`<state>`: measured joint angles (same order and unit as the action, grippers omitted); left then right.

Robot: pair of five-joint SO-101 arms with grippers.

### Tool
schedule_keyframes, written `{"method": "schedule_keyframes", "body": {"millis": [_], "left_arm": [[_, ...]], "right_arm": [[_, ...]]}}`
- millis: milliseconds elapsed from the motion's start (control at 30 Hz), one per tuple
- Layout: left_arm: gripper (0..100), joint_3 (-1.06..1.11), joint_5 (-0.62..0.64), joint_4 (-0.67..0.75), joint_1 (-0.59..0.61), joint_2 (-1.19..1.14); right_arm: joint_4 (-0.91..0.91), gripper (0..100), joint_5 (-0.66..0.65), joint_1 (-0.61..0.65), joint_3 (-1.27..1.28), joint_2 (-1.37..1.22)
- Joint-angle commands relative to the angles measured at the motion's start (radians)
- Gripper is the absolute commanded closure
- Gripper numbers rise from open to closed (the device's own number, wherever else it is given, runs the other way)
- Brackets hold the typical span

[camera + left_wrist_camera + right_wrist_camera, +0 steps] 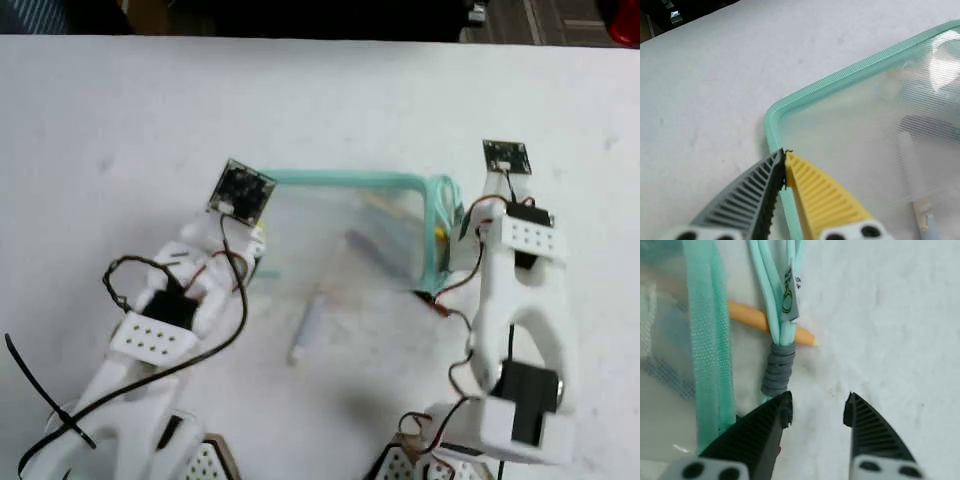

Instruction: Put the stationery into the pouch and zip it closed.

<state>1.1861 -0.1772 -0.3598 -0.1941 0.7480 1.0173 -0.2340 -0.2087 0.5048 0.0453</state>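
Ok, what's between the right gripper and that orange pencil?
In the right wrist view, the grey binding on the teal cord lies between right gripper and orange pencil.

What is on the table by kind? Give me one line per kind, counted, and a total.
Pouch: 1
Pens and pencils: 3, namely white pen, dark pen inside the pouch, orange pencil
Grippers: 2, namely left gripper, right gripper
Total: 6

Grey and yellow fingers (815,195) of the left gripper (785,154) pinched together on the teal border, beside a rounded corner of the clear pouch (855,130), white tabletop (705,75) beyond.
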Motion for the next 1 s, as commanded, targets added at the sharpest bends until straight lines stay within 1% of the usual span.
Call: {"method": "schedule_keyframes", "body": {"millis": [0, 200, 300, 467, 567, 633, 700, 733, 767, 833, 900, 967], "left_arm": [[98, -0.006, 0.005, 0.035, -0.005, 0.002], [98, -0.006, 0.005, 0.035, -0.012, -0.001], [98, -0.006, 0.005, 0.035, -0.012, -0.001], [98, -0.006, 0.011, 0.035, -0.010, 0.001], [98, -0.009, 0.012, 0.035, -0.013, 0.002], [98, -0.012, 0.012, 0.035, -0.015, 0.002], [98, -0.012, 0.012, 0.035, -0.013, 0.002], [97, -0.012, 0.012, 0.035, -0.013, 0.002], [95, -0.012, 0.014, 0.035, -0.013, 0.002], [89, -0.012, 0.021, 0.031, -0.015, 0.002], [83, -0.012, 0.077, 0.026, -0.019, 0.002], [82, -0.021, 0.109, -0.003, -0.030, 0.004]], "right_arm": [[0.005, 82.8, 0.008, 0.013, -0.112, -0.051], [0.004, 82.8, 0.012, 0.068, -0.155, -0.091], [-0.039, 82.8, 0.043, 0.093, -0.155, -0.127], [-0.133, 82.9, 0.044, 0.088, -0.155, -0.234], [-0.137, 83.1, 0.041, 0.090, -0.161, -0.269], [-0.122, 86.7, 0.037, 0.093, -0.180, -0.272], [-0.116, 93.7, 0.037, 0.093, -0.193, -0.278], [-0.116, 97.4, 0.037, 0.093, -0.196, -0.278], [-0.117, 98.9, 0.037, 0.093, -0.196, -0.277], [-0.114, 96.8, 0.037, 0.088, -0.198, -0.269], [-0.101, 98.2, 0.037, 0.088, -0.209, -0.243], [-0.058, 98.1, 0.037, 0.091, -0.224, -0.199]]}}
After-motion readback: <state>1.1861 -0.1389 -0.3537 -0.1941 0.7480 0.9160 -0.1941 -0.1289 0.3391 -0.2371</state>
